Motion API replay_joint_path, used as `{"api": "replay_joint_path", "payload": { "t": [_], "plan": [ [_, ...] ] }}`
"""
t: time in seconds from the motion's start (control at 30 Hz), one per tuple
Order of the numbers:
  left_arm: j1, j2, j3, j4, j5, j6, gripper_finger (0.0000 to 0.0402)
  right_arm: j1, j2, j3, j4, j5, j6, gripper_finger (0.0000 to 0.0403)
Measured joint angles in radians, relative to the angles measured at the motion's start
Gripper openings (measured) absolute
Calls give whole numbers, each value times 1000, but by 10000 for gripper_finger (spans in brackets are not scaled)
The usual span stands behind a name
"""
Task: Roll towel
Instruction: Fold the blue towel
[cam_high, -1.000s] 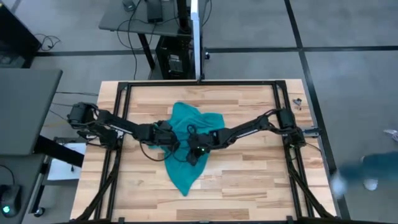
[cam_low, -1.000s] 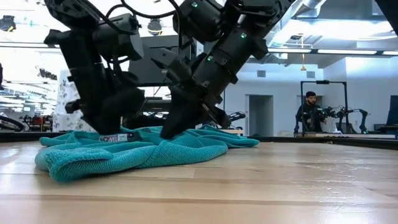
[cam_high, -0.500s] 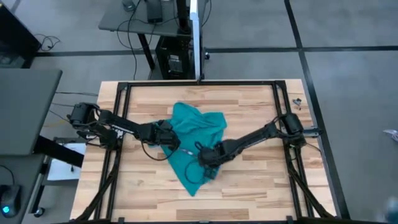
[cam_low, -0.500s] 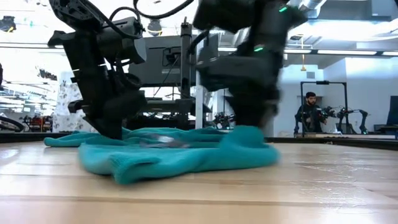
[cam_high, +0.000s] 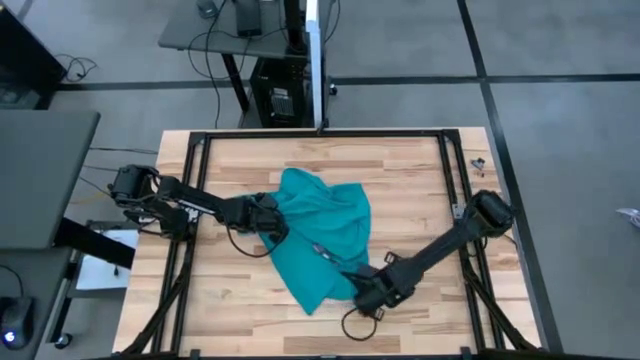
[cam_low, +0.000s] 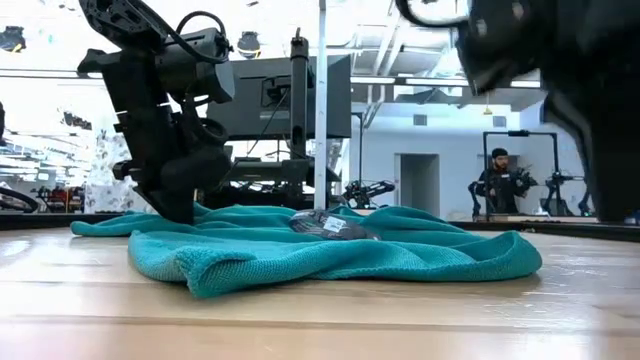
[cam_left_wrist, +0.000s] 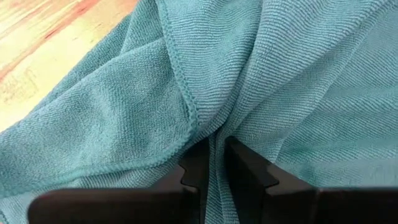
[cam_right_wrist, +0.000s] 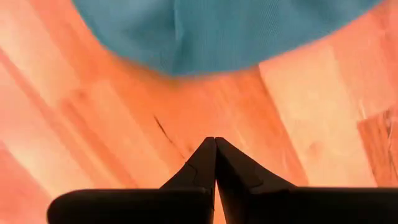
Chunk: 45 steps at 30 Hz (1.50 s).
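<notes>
The towel (cam_high: 322, 238) lies crumpled on the wooden table (cam_high: 400, 165), near its middle, spread from the far centre toward the near edge in a loose, uneven shape with folds and a hemmed edge showing; from the low view it sits as a flat heap (cam_low: 330, 250) with a thicker fold at its near side and a small dark label (cam_low: 328, 224) lying on top. The left gripper (cam_high: 270, 222) is down at the towel's left edge, its fingers (cam_left_wrist: 196, 168) nearly together and pinching a pleat of the cloth between them, as the left wrist view shows; in the low view this arm stands planted on the left part of the towel (cam_low: 175, 205). The right gripper (cam_high: 372, 297) is low over bare wood just beside the towel's near right corner, its fingers (cam_right_wrist: 214, 165) pressed fully together with nothing between them; the right wrist view shows the teal edge (cam_right_wrist: 211, 31) ahead of the tips, apart from them. The right arm reaches in from the table's right side. No container shows on the table. Beyond the table, in the room, a person (cam_low: 495, 185) stands far off near other equipment
</notes>
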Motion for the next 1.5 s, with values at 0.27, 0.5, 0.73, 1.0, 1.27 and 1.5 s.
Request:
{"api": "replay_joint_path", "payload": {
  "t": [0.27,0.5,0.73,1.0,1.27,1.5],
  "plan": [
    [4,-25,1,19,19,50,39,-240,-14,2,287,103,-110,0],
    [3,-27,-11,26,24,25,39,-343,99,2,436,-11,-131,0],
    [3,-27,-13,29,17,44,39,-280,132,3,440,-80,-158,0],
    [4,-28,-18,24,14,74,39,-118,124,6,175,-131,-150,0],
    [5,-28,-19,14,10,85,39,72,53,0,-47,-156,10,0],
    [3,-34,18,-3,72,108,39,134,-55,2,-82,-43,194,0]
  ]
}}
